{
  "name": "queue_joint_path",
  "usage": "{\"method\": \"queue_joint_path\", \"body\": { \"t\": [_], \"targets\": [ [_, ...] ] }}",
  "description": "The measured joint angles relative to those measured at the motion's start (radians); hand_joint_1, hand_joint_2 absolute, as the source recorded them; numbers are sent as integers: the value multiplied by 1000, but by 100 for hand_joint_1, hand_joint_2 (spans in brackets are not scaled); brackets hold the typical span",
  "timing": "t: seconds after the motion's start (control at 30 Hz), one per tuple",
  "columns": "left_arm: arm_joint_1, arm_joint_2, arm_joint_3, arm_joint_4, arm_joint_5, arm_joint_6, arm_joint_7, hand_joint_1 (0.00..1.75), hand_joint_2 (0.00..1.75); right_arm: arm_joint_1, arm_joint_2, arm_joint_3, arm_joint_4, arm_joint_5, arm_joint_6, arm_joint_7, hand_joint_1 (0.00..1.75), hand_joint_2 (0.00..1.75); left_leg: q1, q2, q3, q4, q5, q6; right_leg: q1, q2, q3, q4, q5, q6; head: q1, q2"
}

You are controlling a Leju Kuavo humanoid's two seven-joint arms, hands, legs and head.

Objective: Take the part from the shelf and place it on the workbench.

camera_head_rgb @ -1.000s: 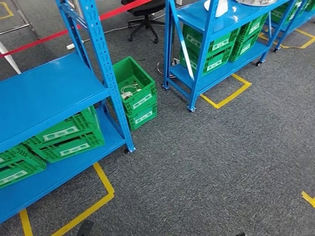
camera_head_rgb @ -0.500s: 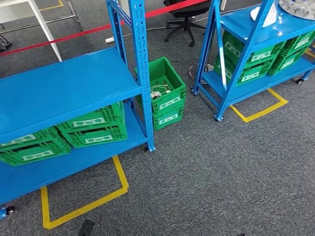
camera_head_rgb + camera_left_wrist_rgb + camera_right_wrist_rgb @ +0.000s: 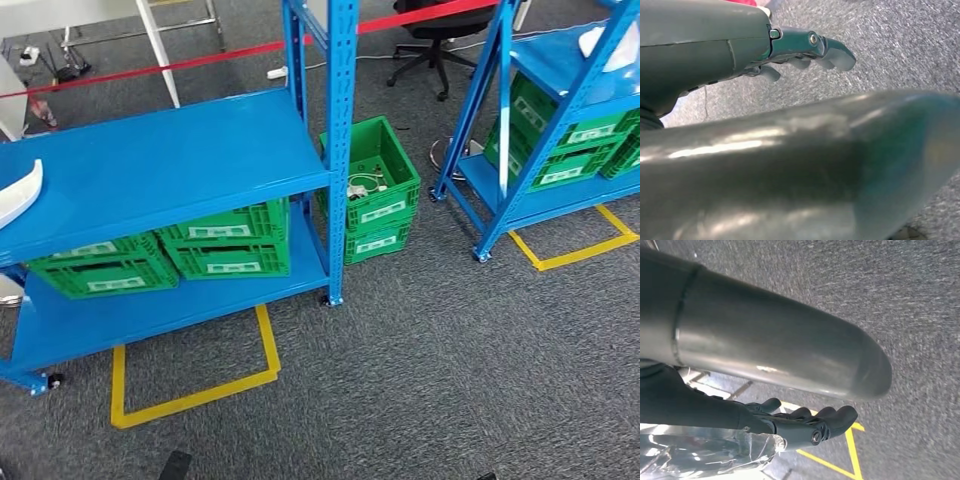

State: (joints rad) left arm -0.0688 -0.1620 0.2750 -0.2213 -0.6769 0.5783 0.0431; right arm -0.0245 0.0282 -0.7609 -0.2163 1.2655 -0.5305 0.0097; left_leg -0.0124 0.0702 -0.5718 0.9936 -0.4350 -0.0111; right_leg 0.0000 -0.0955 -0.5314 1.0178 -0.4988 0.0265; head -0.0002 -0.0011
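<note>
A white curved part (image 3: 18, 193) lies on the upper board of the near blue shelf (image 3: 173, 165), at the far left edge of the head view. A second white part (image 3: 613, 44) rests on the other blue shelf (image 3: 555, 60) at the top right. My left hand (image 3: 798, 47) hangs over grey carpet with its fingers stretched out, and it holds nothing. My right hand (image 3: 806, 422) also hangs above the carpet, fingers loosely extended and apart from the thumb, with nothing in it.
Green crates (image 3: 219, 240) sit on the near shelf's lower board. Two stacked green crates (image 3: 373, 195) stand on the carpet between the shelves. Yellow tape (image 3: 192, 395) marks the floor. A red barrier band (image 3: 189, 62) and a black office chair (image 3: 430, 35) lie beyond.
The camera has swung left, so the whole scene has shifted right. The near shelf now shows more fully and the white part on it has come into view.
</note>
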Motion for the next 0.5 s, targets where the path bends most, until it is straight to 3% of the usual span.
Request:
{"method": "queue_joint_path", "body": {
  "t": [0.07, 0.13, 0.2, 0.27, 0.3, 0.33, 0.37, 0.43, 0.5],
  "targets": [
    [2, 1, 0, 0, -1, 0, 0, 0, 0, -4, 0, 0, 0, 0, 1, -1, 0, 0, 1, -22, 0, -7, 1, 10, 0, -15, 6, -3, -4, 10, 2, 0],
    [4, 1, 1, 0, -1, 1, 0, 0, 0, -6, 0, 0, 0, 0, 3, -1, 0, 0, 6, -42, 2, -12, 5, 21, -3, 17, -5, 28, -29, 22, 6, 0],
    [1, 0, 1, 0, -3, 1, -1, 0, 0, -5, 0, 0, 0, 0, 3, -1, 0, 0, 9, -64, 1, -13, 6, 30, -6, 72, -57, 141, -89, 30, 12, 0],
    [0, -1, 1, 0, -4, 2, -2, 0, 0, -2, 0, -1, 1, -1, 4, -1, 0, 0, 9, -90, 0, -13, 6, 33, -7, 91, -117, 262, -135, 33, 13, 0],
    [1, -1, 1, 0, -4, 2, -3, 0, 0, 0, 0, -1, 1, -2, 4, -1, 0, 0, 9, -103, 0, -12, 6, 33, -8, 92, -129, 280, -132, 33, 14, 0],
    [3, -1, 1, 0, -4, 1, -3, 0, 0, 1, 0, -1, 1, -2, 5, -1, 0, 0, 10, -116, 1, -12, 7, 32, -9, 94, -120, 257, -108, 33, 14, 0],
    [3, -2, 1, 0, -4, 1, -3, 0, 0, 1, 0, -1, 1, -2, 5, -1, 0, 0, 11, -130, 2, -11, 7, 30, -11, 101, -94, 198, -69, 34, 14, 0],
    [2, -2, 1, 0, -4, 1, -3, 0, 0, 1, 0, -1, 1, -2, 5, -1, 0, 0, 12, -155, 1, -6, 6, 21, -19, 143, -33, 65, -13, 34, 15, 0],
    [1, -2, 1, 0, -4, 1, -3, 0, 0, 1, 1, -1, 2, -2, 5, -1, 0, 0, 13, -176, -6, -4, 11, 8, -22, 171, -5, 9, -4, 28, 14, 0]
  ]
}}
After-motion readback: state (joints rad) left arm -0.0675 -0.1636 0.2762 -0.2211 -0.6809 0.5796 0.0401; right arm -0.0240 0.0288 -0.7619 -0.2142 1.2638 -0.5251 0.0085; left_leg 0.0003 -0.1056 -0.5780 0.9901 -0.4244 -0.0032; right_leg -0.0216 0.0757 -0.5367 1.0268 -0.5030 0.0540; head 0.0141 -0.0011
